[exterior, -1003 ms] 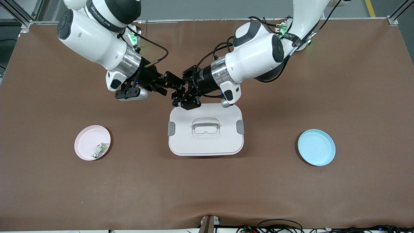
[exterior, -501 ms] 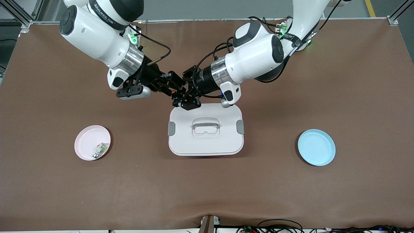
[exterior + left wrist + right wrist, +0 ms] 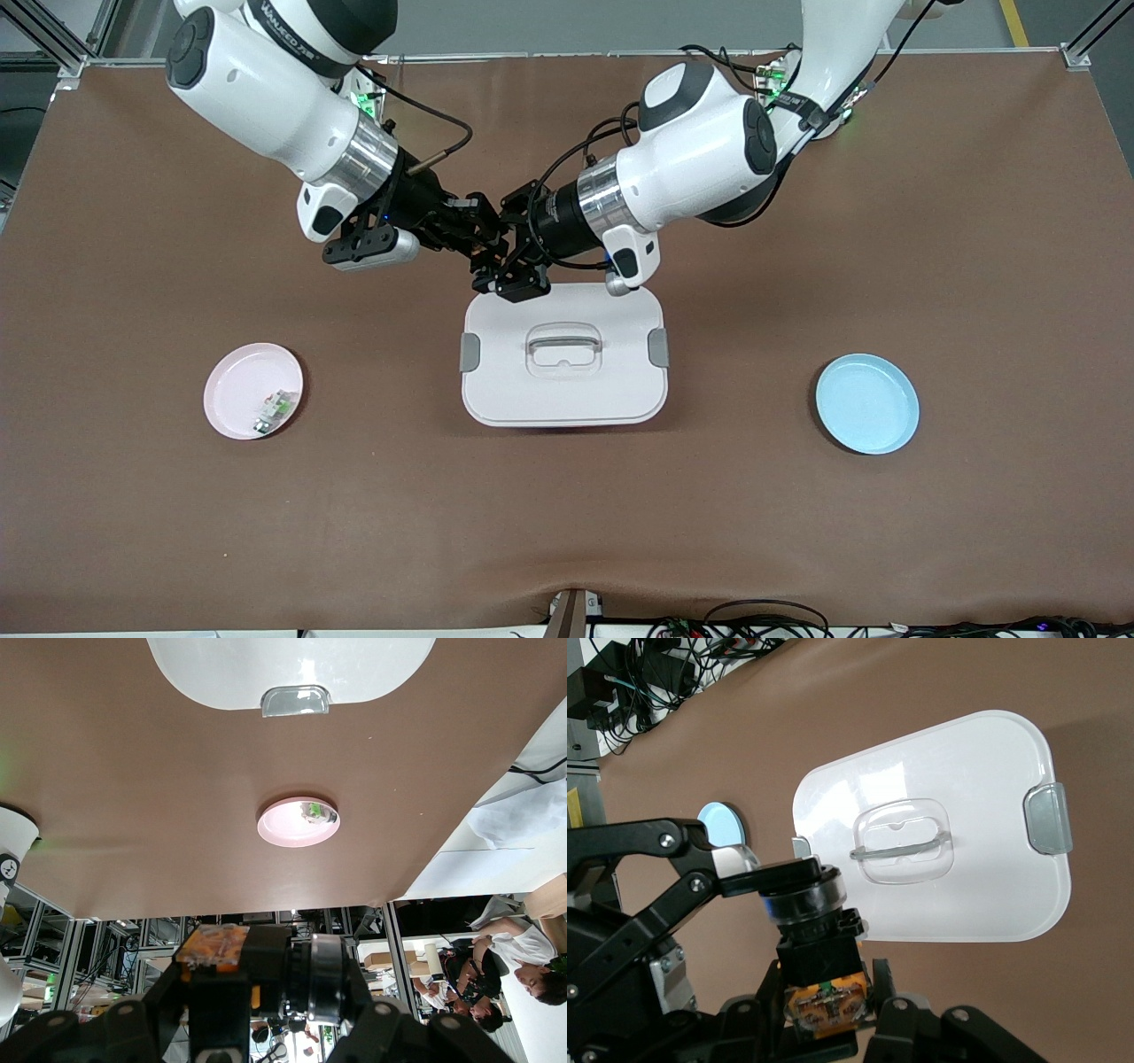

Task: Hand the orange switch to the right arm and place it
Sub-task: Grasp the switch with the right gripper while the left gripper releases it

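table [image 3: 974, 221]: brown cover | aluminium frame [image 3: 53, 40]: table corners | floor [image 3: 576, 22]: grey

My table cover [image 3: 974, 221] looks like matt brown cloth, slightly wrinkled at the camera-side edge. White box lid [image 3: 563, 390] is smooth glossy plastic with grey clips; the pink plate [image 3: 232, 390] and blue plate [image 3: 866, 403] look like smooth plastic too. My arms have glossy white shells, brushed-metal wrists and matt black grippers; the orange switch [image 3: 819, 970] has a black plastic barrel.

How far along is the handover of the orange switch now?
Done so far: the left gripper has the orange switch lifted, its fingers shut on it, above the white box's edge. In hand: the right gripper sits at the switch's rear block; its grasp is unclear. Left: release, then placing.
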You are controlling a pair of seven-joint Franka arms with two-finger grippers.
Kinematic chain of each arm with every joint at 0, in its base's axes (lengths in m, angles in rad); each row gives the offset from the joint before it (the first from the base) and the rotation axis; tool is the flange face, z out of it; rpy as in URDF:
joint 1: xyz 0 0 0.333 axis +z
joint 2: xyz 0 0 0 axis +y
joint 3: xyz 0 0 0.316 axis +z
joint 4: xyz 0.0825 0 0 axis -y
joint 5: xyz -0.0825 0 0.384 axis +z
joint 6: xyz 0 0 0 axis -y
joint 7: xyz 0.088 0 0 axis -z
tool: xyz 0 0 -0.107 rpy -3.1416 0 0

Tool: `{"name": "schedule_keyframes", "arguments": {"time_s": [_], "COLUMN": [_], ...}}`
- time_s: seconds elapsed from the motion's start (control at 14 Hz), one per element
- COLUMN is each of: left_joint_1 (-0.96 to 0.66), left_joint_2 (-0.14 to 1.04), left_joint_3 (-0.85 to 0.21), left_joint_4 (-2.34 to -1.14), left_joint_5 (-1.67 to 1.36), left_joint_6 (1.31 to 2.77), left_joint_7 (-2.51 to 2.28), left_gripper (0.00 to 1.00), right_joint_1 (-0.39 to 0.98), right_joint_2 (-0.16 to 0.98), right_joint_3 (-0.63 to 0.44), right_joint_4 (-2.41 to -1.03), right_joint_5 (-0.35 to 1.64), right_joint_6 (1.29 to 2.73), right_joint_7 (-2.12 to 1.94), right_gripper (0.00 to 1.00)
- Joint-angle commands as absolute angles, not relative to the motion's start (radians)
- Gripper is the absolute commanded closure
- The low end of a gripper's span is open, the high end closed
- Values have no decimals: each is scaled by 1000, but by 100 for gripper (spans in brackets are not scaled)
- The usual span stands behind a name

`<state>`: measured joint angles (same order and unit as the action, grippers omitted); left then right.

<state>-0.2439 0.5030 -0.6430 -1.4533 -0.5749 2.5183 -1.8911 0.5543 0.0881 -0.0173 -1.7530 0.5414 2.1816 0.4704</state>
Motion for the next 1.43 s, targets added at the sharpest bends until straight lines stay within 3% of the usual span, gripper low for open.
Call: {"name": "schedule_keyframes", "arguments": {"time_s": [0.0,0.07,0.36,0.5,1.07,1.36], "left_joint_1": [-247,-247,-244,-242,-236,-193], "left_joint_2": [495,495,491,491,483,431], "left_joint_3": [-638,-638,-638,-638,-638,-637], "left_joint_4": [-1445,-1445,-1445,-1445,-1445,-1483], "left_joint_5": [-549,-549,-548,-540,-535,-522], "left_joint_6": [2530,2530,2528,2528,2520,2442], "left_joint_7": [-1907,-1907,-1907,-1907,-1905,-1896], "left_gripper": [64,59,27,0,0,0], "right_joint_1": [565,565,565,565,565,545], "right_joint_2": [95,95,95,95,95,91], "right_joint_3": [-23,-23,-23,-23,-23,-32], "right_joint_4": [-1747,-1747,-1747,-1747,-1743,-1743], "right_joint_5": [532,532,532,532,503,413], "right_joint_6": [2175,2175,2175,2175,2166,2042], "right_joint_7": [522,522,522,522,465,189], "right_gripper": [100,100,100,100,100,100]}}
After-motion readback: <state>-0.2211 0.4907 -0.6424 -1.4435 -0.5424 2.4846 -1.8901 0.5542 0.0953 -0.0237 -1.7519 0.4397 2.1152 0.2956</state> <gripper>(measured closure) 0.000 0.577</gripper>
